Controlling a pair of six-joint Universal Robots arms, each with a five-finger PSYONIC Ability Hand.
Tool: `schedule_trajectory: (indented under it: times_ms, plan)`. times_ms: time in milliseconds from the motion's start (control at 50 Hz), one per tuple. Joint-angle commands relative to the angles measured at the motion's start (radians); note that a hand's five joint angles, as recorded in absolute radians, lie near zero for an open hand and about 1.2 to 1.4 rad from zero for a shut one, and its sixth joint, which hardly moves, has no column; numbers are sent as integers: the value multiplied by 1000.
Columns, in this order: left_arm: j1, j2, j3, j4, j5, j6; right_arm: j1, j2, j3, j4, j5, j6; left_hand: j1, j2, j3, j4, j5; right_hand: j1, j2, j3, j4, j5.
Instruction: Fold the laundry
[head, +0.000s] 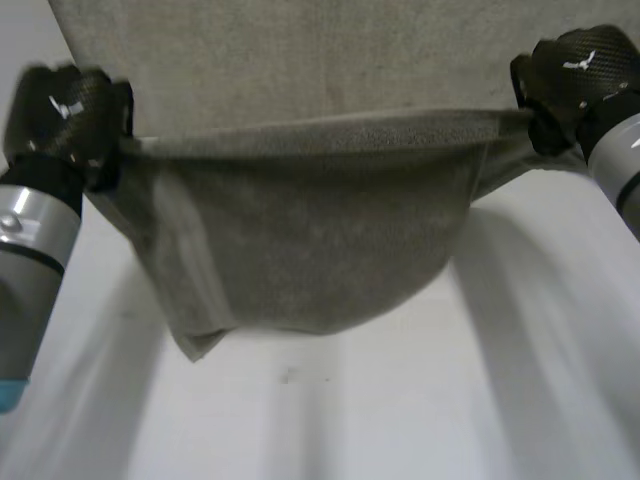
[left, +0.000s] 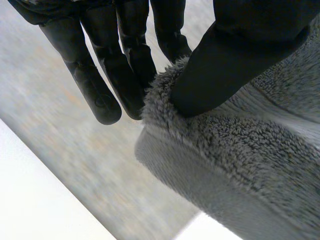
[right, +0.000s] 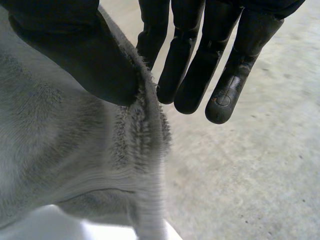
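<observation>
Pinching towel (head: 300, 250): left robot hand (head: 65, 110), right robot hand (head: 575, 75)

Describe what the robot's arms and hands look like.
The left robot hand and right robot hand are matte black, each with a small white mark on its back. Their fingers are thick and rounded, with a small circle pressed in near one tip. The left arm is a grey cylinder with a dark band and a light-blue cap. The right arm is grey too.

Black, white-marked left hand (head: 66, 112) and right hand (head: 578, 72); left arm (head: 35, 255) grey with light-blue cap (head: 8, 395).
</observation>
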Motion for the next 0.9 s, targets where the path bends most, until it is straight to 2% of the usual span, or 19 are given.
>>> schedule_trajectory:
  times_ms: [20,100,180,320,360,380,420,440,460,480,500,520,560,620,640,700,740,860,900]
  plan:
    - [-20,-69,-72,-130,59,-4,25,12,-14,292,-32,-209,216,179,180,178,188,463,226,218,206,243]
    - [-26,-166,-66,-183,84,-10,80,119,-32,375,-15,-269,216,179,180,178,188,463,226,218,206,243]
    - [-26,-227,-32,-187,85,-2,89,176,-49,386,-4,-323,216,179,180,178,188,463,226,218,206,243]
    - [-20,-365,187,-171,84,3,88,311,-209,303,56,-403,216,179,180,178,188,463,226,218,206,243]
    - [-25,-416,377,-138,72,-11,94,383,-361,155,103,-407,216,179,180,178,188,463,226,218,206,243]
    - [-25,-416,378,-137,71,-11,94,384,-362,154,103,-407,216,179,180,178,188,463,226,218,206,243]
    - [-32,-447,573,-61,46,-37,94,423,-487,-91,120,-403,216,179,180,178,188,463,226,218,206,243]
    - [-32,-447,574,-61,45,-37,94,423,-488,-93,120,-403,216,179,180,178,188,463,226,218,206,243]
    - [-38,-454,662,3,26,-59,95,425,-517,-232,119,-401,216,179,180,178,188,463,226,218,206,243]
    - [-39,-454,663,4,25,-59,99,417,-520,-367,116,-403,216,179,180,178,188,463,226,218,206,243]
    - [-43,-457,733,78,4,-80,99,417,-520,-369,116,-403,216,179,180,178,188,463,226,218,206,243]
    - [-46,-457,782,146,-19,-98,100,404,-515,-477,114,-403,216,179,180,178,188,463,226,218,206,243]
    - [-49,-456,810,196,-37,-106,102,387,-500,-543,108,-406,216,179,180,178,188,463,226,218,206,243]
    - [-49,-447,810,240,-53,-116,102,353,-457,-541,56,-403,216,179,180,178,188,463,226,218,206,243]
    - [-49,-447,810,240,-53,-116,102,338,-422,-513,16,-401,216,179,180,178,188,463,226,218,206,243]
    - [-49,-434,740,198,-54,-119,95,324,-385,-467,-24,-401,216,179,180,178,188,463,226,218,206,243]
    - [-39,-408,602,160,-47,-126,91,310,-325,-359,-70,-403,216,179,180,178,188,463,226,218,206,243]
    - [-20,-399,372,151,-33,-143,89,327,-239,-166,-93,-411,216,179,180,178,188,463,226,218,206,243]
    - [6,-402,219,155,11,-142,79,360,-171,-59,-108,-407,216,179,180,178,188,463,226,218,206,243]
